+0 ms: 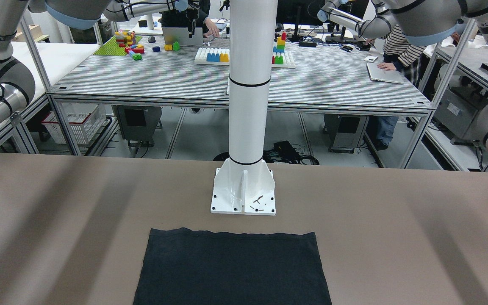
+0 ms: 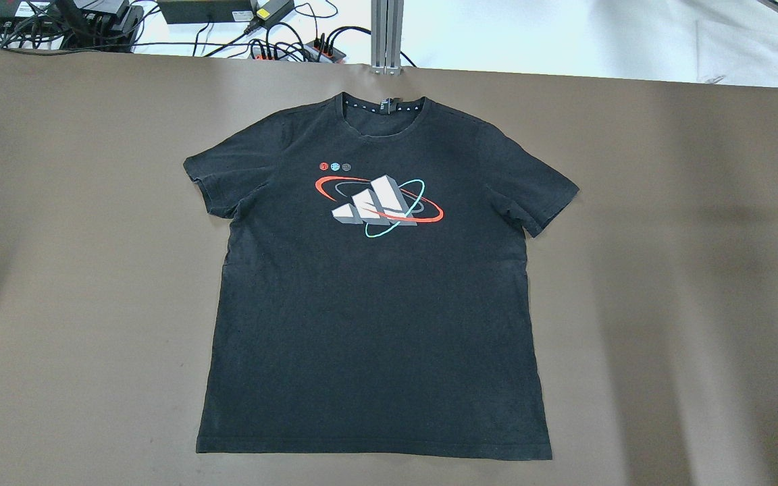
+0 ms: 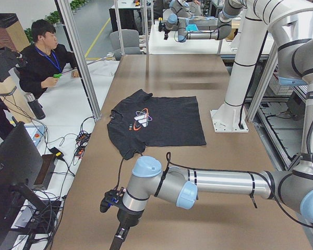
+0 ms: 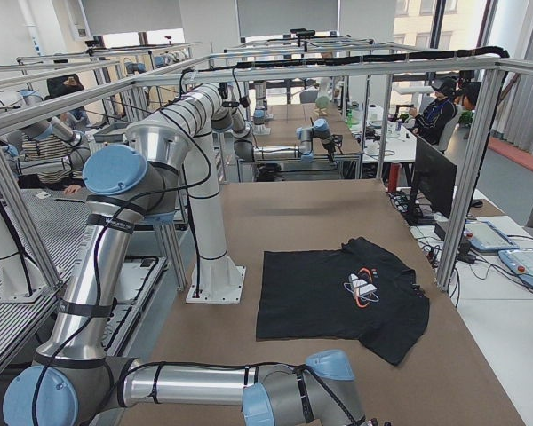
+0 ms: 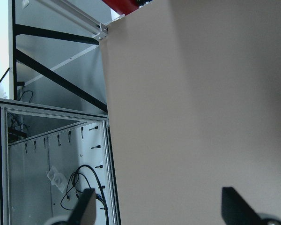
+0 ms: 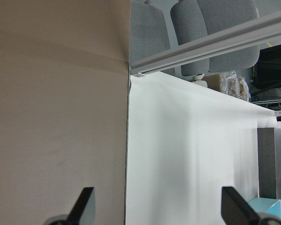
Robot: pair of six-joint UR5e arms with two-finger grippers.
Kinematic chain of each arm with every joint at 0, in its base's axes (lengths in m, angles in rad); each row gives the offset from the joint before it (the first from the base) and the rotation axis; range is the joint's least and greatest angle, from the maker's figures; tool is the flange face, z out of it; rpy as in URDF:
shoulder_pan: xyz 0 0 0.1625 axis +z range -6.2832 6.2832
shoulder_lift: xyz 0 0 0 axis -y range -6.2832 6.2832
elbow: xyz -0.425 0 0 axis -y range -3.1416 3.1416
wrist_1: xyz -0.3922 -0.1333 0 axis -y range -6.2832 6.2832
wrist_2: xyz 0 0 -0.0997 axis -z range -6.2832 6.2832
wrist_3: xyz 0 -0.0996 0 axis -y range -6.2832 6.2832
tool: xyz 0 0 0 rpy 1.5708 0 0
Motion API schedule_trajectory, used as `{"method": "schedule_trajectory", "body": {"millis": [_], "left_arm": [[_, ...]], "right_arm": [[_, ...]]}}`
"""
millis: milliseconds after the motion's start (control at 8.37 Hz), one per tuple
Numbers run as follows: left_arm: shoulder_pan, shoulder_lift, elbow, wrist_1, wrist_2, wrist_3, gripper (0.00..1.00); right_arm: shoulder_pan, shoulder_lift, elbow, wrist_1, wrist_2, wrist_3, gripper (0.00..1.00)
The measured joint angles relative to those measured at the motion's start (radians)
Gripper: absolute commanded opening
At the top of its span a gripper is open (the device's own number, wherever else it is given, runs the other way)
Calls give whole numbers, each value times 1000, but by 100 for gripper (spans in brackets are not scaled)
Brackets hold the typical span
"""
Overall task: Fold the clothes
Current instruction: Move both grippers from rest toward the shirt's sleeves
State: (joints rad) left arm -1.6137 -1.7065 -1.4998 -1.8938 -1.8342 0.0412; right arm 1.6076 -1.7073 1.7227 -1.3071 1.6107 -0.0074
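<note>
The clothes are one black T-shirt (image 2: 375, 317) lying flat and face up in the middle of the brown table (image 2: 58, 270), collar at the far edge and hem toward the robot. It has a red, teal and white logo on the chest. It also shows in the front-facing view (image 1: 231, 271), the left view (image 3: 167, 125) and the right view (image 4: 320, 302). My left gripper (image 5: 161, 208) is open and empty over the table's left end, far from the shirt. My right gripper (image 6: 160, 206) is open and empty over the table's right edge.
The white arm column and its base plate (image 1: 244, 199) stand just behind the shirt's hem. Cables and power strips (image 2: 261, 37) lie beyond the far edge. A seated operator (image 3: 41, 62) is beside the table. An aluminium post (image 2: 387, 34) stands beyond the collar.
</note>
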Motion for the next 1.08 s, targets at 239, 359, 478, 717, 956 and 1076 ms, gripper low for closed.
{"method": "schedule_trajectory", "body": {"millis": [239,359,478,717,956,1076], "left_arm": [[0,-2,1,0,0,0,94],[0,-3,1,-1,0,0,94],[0,-6,-1,-2,0,0,94],[1,-24,-4,-4,-3,1,94],[0,-42,-17,-3,-9,2,94],[0,-41,-32,-2,-10,1,94]], "right_arm": [[0,0,0,0,0,0,94],[0,1,0,-1,0,0,94],[0,2,2,-1,1,1,94],[-1,8,8,0,1,-1,94],[-13,11,16,50,1,-6,94],[-22,8,15,90,1,-4,94]]}}
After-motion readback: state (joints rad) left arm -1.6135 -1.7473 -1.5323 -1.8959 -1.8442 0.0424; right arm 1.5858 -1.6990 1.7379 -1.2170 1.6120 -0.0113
